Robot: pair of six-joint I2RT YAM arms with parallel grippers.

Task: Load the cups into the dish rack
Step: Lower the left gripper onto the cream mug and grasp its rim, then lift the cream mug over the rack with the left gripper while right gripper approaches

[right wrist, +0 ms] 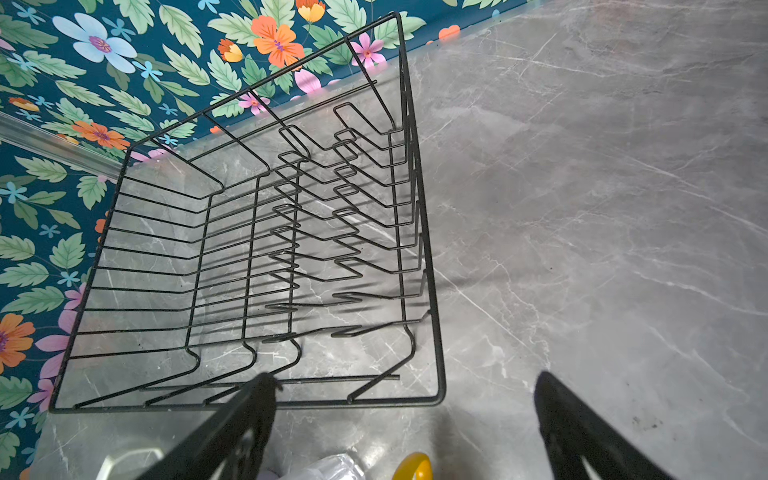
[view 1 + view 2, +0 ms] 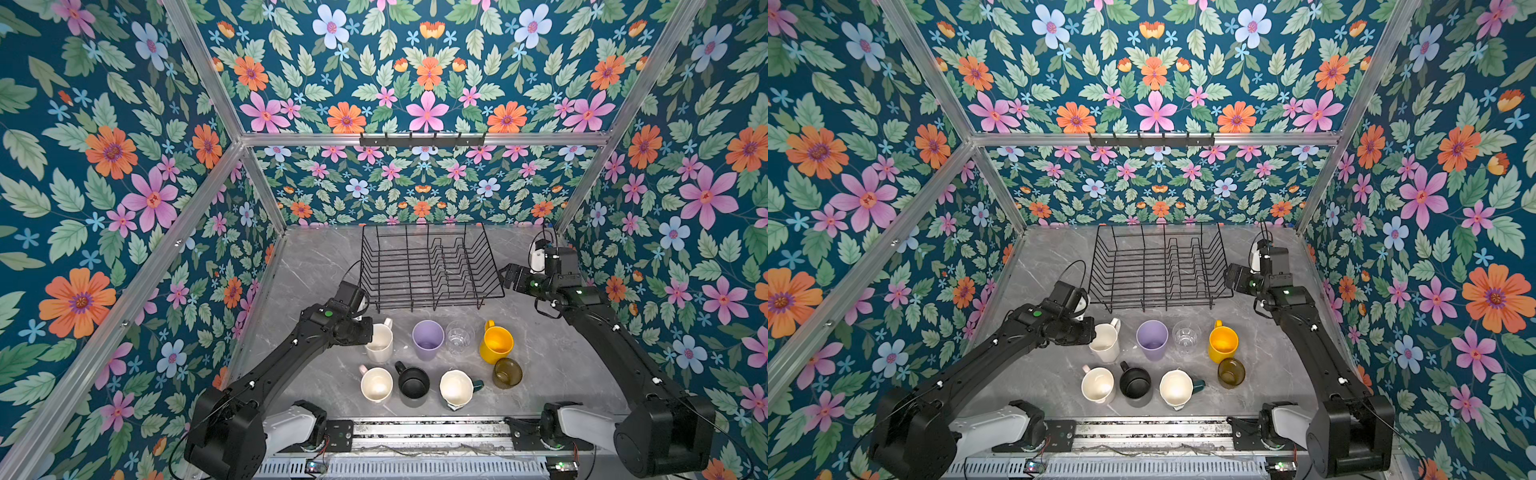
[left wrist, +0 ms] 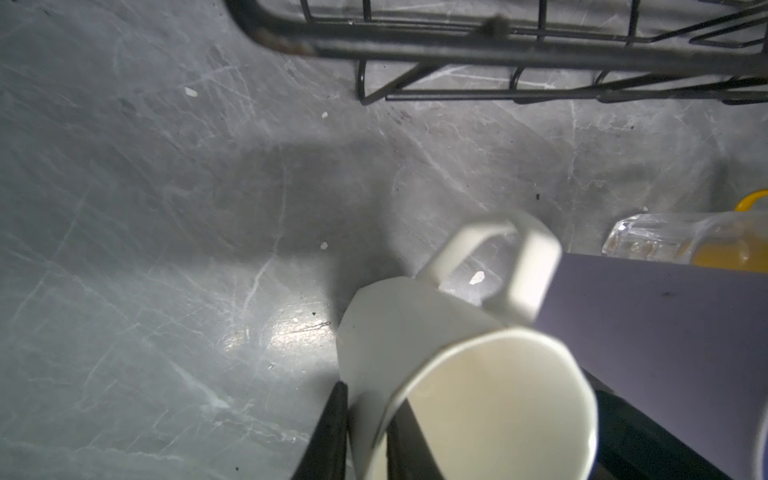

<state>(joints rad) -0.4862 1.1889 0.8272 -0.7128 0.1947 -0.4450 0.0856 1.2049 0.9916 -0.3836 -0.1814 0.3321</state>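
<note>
Barely begun: all eight cups (image 2: 428,338) stand on the desk (image 2: 324,266) before the empty dish rack (image 2: 428,270). The left wrist view shows the left gripper (image 3: 368,405) pinching the wall of the white mug (image 3: 415,332), one finger inside; the right wrist view shows the right gripper (image 1: 403,378) spread wide, holding nothing.

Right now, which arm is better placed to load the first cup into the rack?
Left. The left pincer grips the white mug by its wall, close to the dish rack. The right pincer hangs open and empty beside the rack.
</note>
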